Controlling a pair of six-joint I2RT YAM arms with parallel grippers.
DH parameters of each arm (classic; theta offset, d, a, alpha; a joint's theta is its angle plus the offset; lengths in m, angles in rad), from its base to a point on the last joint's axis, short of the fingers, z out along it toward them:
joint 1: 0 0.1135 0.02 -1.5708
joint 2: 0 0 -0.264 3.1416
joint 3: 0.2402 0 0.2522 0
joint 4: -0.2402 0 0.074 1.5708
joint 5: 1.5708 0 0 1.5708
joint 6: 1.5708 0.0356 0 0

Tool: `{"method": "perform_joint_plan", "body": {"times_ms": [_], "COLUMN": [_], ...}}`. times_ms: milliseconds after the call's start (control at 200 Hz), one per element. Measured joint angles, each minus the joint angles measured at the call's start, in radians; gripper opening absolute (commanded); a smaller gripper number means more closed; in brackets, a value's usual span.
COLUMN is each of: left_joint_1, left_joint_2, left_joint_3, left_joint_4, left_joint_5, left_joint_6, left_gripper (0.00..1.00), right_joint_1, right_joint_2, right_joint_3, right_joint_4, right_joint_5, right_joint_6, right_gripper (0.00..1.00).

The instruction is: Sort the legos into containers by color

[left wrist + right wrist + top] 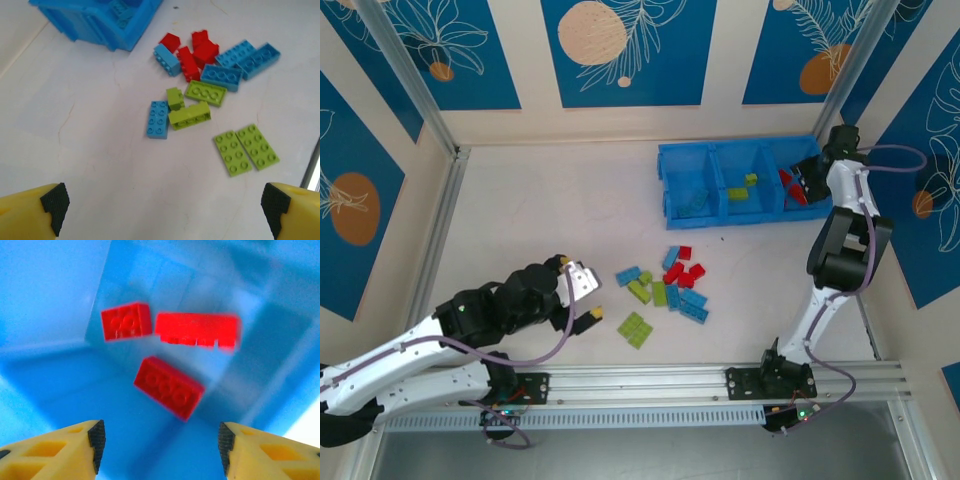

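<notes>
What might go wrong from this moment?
The loose red bricks touch blue bricks; a grasp there may drag the wrong colour along.
The two flat green plates lie side by side, hard to pinch singly.
The right pincer hangs open over the red compartment; pulling away may clip its wall.

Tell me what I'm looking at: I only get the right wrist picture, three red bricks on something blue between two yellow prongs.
Observer: Those prongs are the right gripper, open above the right end of a blue bin tray at the far side of the table.
Operator: Does the tray hold anything else?
Observer: Its middle compartment holds a few lime green bricks.
Operator: Is the sorting finished, then?
Observer: No. A cluster of loose bricks, red, light blue and green, lies on the table ahead of the open left gripper.
</notes>
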Motion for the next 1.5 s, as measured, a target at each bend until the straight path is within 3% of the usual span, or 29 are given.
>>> {"method": "perform_joint_plan", "body": {"times_ms": [220, 325, 425, 600, 745, 825, 900, 945, 1185, 1500], "left_joint_1": [0.001, 0.010, 0.031, 0.150, 0.216, 0.219, 0.219, 0.219, 0.224, 0.238], "left_joint_2": [0.023, 0.075, 0.154, 0.311, 0.495, 0.603, 0.682, 0.721, 0.860, 1.088], "left_joint_3": [0.000, 0.000, -0.003, -0.050, -0.043, -0.008, 0.029, 0.051, 0.181, 0.355], "left_joint_4": [0.069, 0.088, 0.127, 0.278, 0.346, 0.345, 0.347, 0.343, 0.261, 0.150], "left_joint_5": [-0.066, -0.094, -0.094, -0.014, -0.013, -0.013, 0.002, 0.009, 0.009, 0.101], "left_joint_6": [-0.253, -0.335, -0.383, -0.495, -0.719, -0.845, -0.952, -1.017, -1.256, -1.353], "left_gripper": [1.00, 1.00, 1.00, 1.00, 0.97, 0.94, 0.94, 0.99, 1.00, 1.00], "right_joint_1": [0.029, 0.091, 0.242, 0.621, 0.876, 0.969, 1.003, 1.009, 1.020, 1.034], "right_joint_2": [-0.403, -0.595, -0.761, -0.993, -1.093, -1.103, -1.103, -1.103, -1.120, -1.148], "right_joint_3": [-0.258, -0.383, -0.489, -0.648, -0.748, -0.759, -0.759, -0.759, -0.759, -0.757], "right_joint_4": [0.055, 0.079, 0.083, 0.058, 0.005, -0.042, -0.069, -0.083, -0.115, -0.120], "right_joint_5": [-0.105, -0.176, -0.231, -0.258, -0.168, -0.108, -0.060, -0.039, 0.028, 0.060], "right_joint_6": [0.006, -0.015, -0.067, -0.113, -0.077, -0.062, -0.055, -0.052, -0.034, -0.014], "right_gripper": [0.68, 0.70, 0.72, 0.73, 0.74, 0.74, 0.74, 0.74, 0.75, 0.75]}}
